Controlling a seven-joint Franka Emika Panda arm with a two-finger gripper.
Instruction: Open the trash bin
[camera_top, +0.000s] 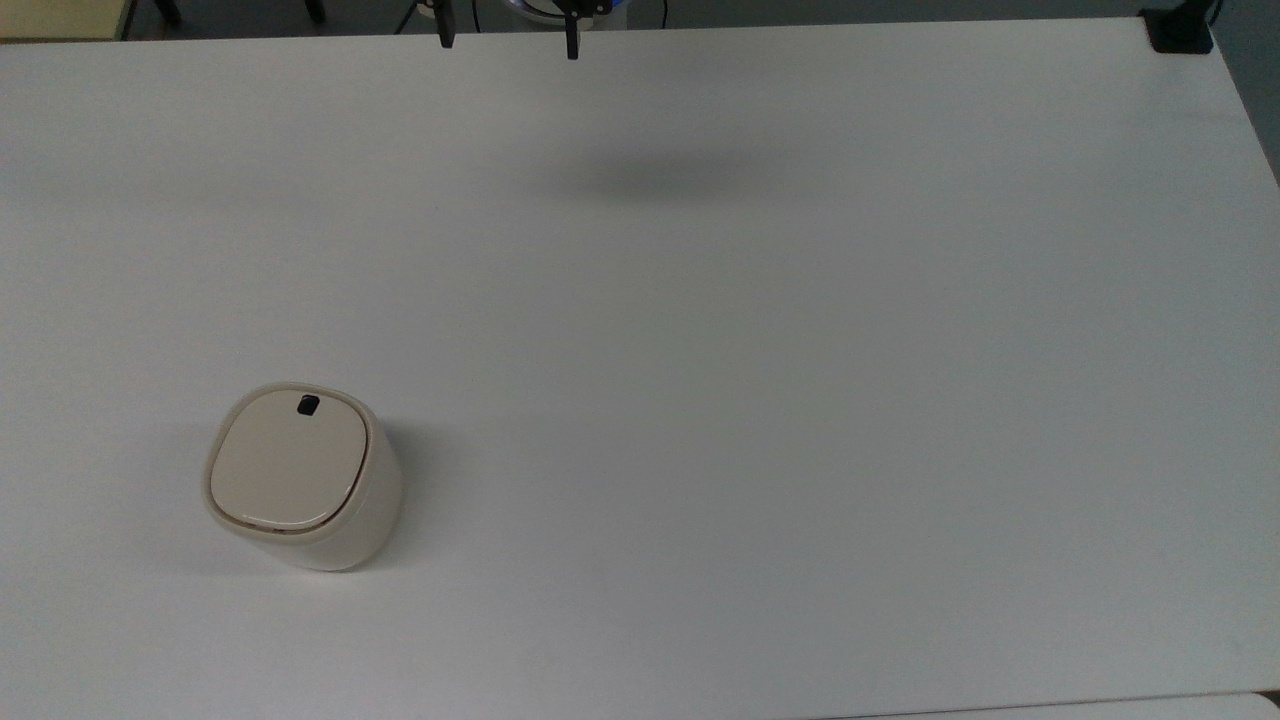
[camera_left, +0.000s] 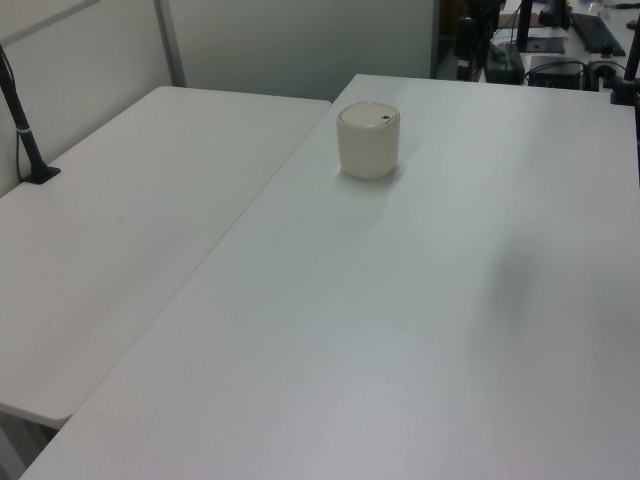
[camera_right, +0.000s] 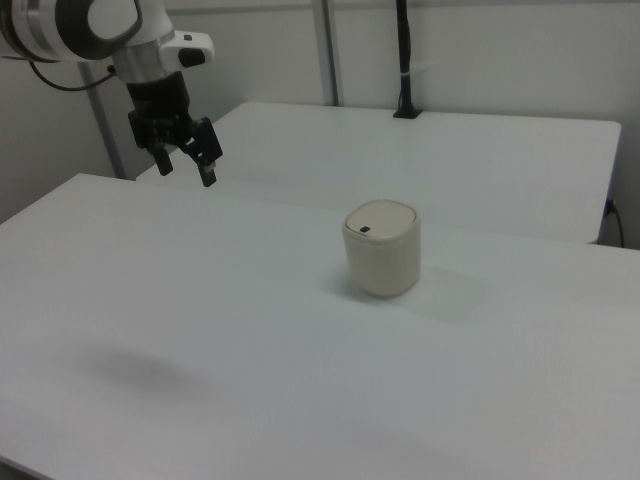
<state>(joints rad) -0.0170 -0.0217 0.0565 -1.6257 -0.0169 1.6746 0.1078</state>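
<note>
The trash bin (camera_top: 300, 478) is a small cream-white tub with a rounded-square lid lying flat and shut, and a black button (camera_top: 309, 405) near the lid's far edge. It stands on the white table (camera_top: 800, 400) toward the top view's lower left. The bin (camera_left: 368, 140) sits far back in the left view, and in the right view the bin (camera_right: 381, 250) is near the middle. My gripper (camera_top: 509, 42) hangs open at the top view's upper edge, far from the bin. In the right view the gripper (camera_right: 186, 170) hovers high above the table at the upper left, holding nothing.
A second white table (camera_left: 130, 220) adjoins along the left view's left. A black post with a clamp (camera_right: 405, 60) stands on it. Another black clamp (camera_top: 1180, 30) grips the table corner at the top view's upper right. The arm's shadow (camera_top: 650, 180) falls on the table.
</note>
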